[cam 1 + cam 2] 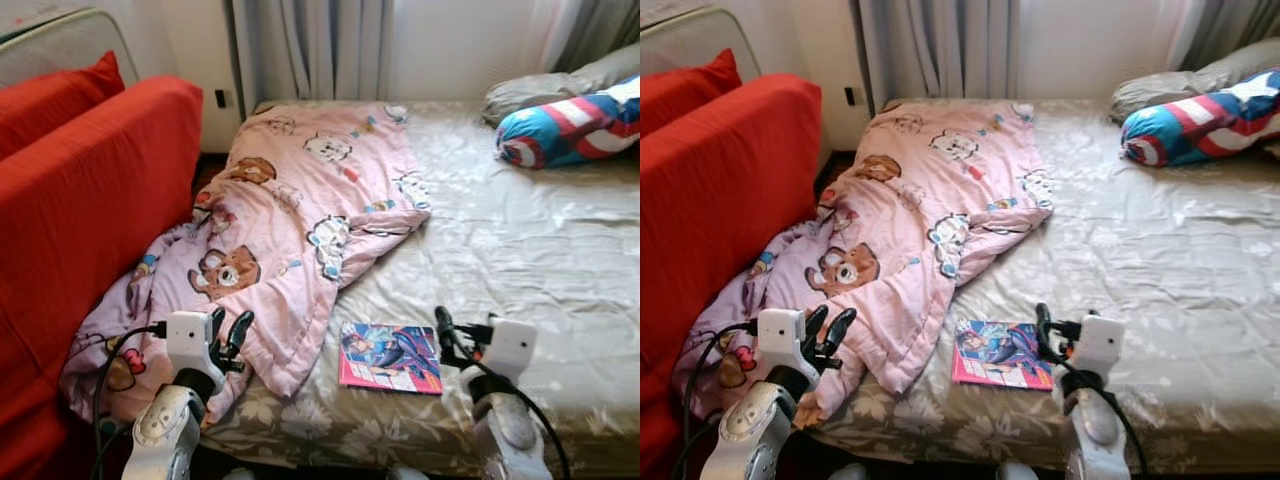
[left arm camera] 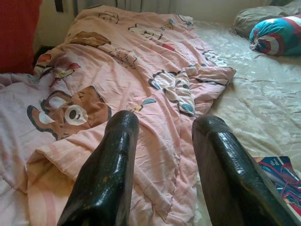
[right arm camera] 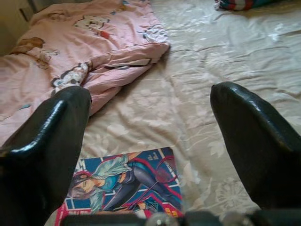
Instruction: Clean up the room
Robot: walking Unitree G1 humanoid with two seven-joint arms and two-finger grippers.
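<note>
Both sets of jaws stand spread and empty: the right gripper (image 1: pixel 452 335) hovers at 3 o'clock of the comic book (image 1: pixel 391 358) lying flat near the bed's (image 1: pixel 520 240) front edge, likely lined up to take it. Over at 9 o'clock, the left gripper (image 1: pixel 228 335) hangs above the rumpled pink cartoon quilt (image 1: pixel 290 220), which spills off toward the red sofa (image 1: pixel 80 200).

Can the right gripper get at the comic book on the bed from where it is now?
Probably yes. The right gripper hangs open just beside the comic book, which lies flat on bare sheet, clear of the pink blanket.

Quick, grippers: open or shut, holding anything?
Left gripper: open, empty, over the pink quilt.
Right gripper: open, empty, above the comic book.
</note>
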